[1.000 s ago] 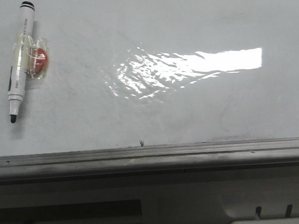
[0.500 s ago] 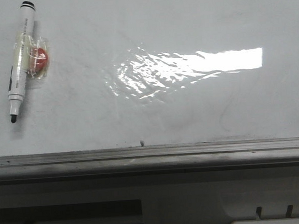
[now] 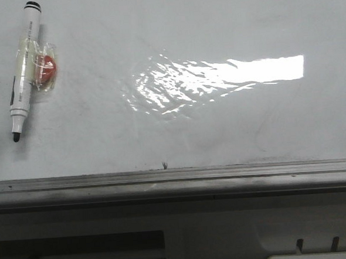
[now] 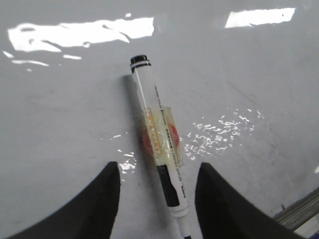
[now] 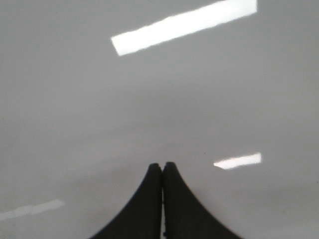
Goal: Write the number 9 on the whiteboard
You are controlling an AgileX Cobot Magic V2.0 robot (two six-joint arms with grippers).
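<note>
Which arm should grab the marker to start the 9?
Left. Its end effector is open with the marker lying between its fingers on the whiteboard. The right end effector is shut, no marker in its view.

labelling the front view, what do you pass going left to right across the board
marker lying uncapped on the whiteboard, then the red blob taped to its right side, then bare board, then the bright glare patch
</note>
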